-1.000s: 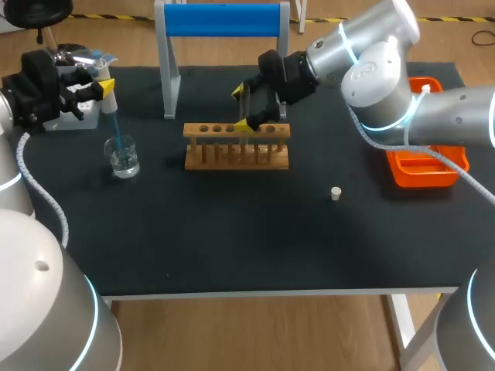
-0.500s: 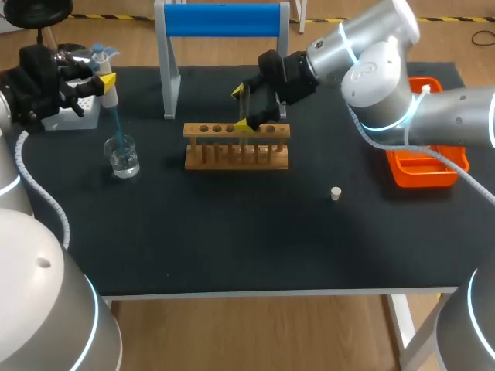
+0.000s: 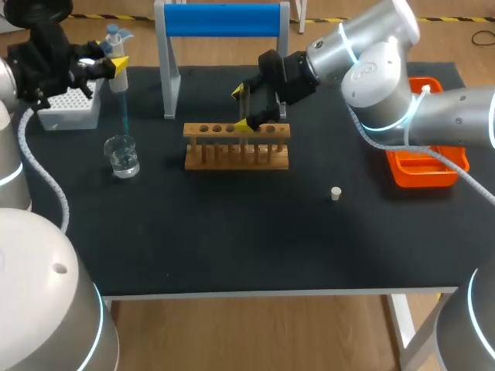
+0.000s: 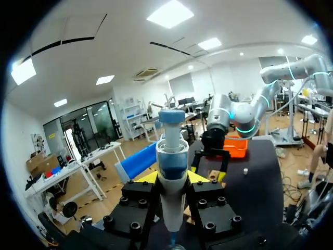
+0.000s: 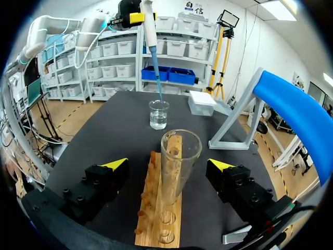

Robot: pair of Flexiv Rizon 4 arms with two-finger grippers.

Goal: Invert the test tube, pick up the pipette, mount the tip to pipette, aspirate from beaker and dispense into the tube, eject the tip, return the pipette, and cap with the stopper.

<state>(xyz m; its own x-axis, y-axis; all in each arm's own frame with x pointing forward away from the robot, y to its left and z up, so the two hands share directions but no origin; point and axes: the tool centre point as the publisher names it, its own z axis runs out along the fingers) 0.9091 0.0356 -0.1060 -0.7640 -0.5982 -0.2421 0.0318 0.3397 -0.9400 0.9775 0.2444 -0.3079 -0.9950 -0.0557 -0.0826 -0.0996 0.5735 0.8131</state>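
At the upper left of the head view the left jaws are clamped on the pipette (image 3: 116,60), one finger on each side of its body, holding it upright over the back left of the black worktop (image 3: 232,239). A blue tip (image 3: 123,116) hangs from the pipette, with its lower end at the rim of the beaker (image 3: 122,155); I cannot tell whether the end is just inside or just above. The beaker holds clear liquid and stands near a white tip box (image 3: 68,110). At upper centre the wooden rack (image 3: 236,148) stands in front of a blue-topped stand (image 3: 224,19). The test tube (image 5: 178,166) stands upright in the rack, mouth up. The right jaws are apart, one finger on each side of the tube, and neither touches it. The stopper (image 3: 336,193) lies alone on the worktop, right of the rack and lower in the frame. An orange tray (image 3: 424,176) sits at the right edge.
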